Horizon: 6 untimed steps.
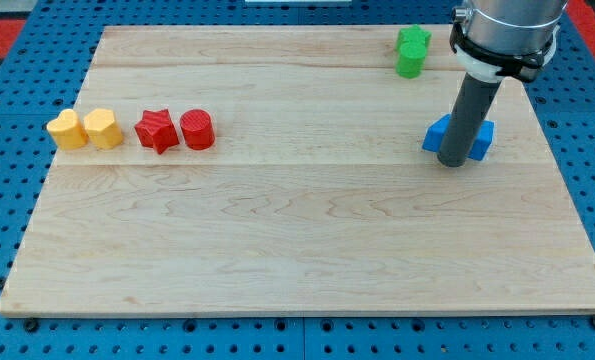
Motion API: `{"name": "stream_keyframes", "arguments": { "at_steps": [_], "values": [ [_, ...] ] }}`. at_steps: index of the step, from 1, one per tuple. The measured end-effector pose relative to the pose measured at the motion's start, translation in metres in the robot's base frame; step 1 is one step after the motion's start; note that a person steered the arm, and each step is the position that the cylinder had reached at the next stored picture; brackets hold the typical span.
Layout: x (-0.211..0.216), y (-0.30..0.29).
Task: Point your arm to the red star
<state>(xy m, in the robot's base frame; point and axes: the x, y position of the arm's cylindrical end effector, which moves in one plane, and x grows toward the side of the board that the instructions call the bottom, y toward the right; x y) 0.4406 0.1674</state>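
The red star [157, 130] lies on the wooden board [297, 230] at the view's left, touching a red cylinder [197, 130] on its right. My tip [458, 162] is far to the view's right, standing in front of two blue blocks [485, 138] that it partly hides. The blue blocks' shapes cannot be made out behind the rod.
Two yellow blocks [67, 130] [104, 129] sit side by side left of the red star. Two green blocks [412, 40] [409, 62] stand together near the view's top right. Blue pegboard [7, 150] surrounds the board.
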Motion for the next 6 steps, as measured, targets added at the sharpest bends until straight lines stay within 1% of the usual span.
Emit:
{"name": "stream_keyframes", "arguments": {
  "at_steps": [1,2,3,4,5,6],
  "values": [
    [0.000,-0.049],
    [-0.026,-0.119],
    [-0.106,-0.171],
    [-0.122,-0.252],
    [-0.120,-0.327],
    [-0.090,-0.343]
  ]
}}
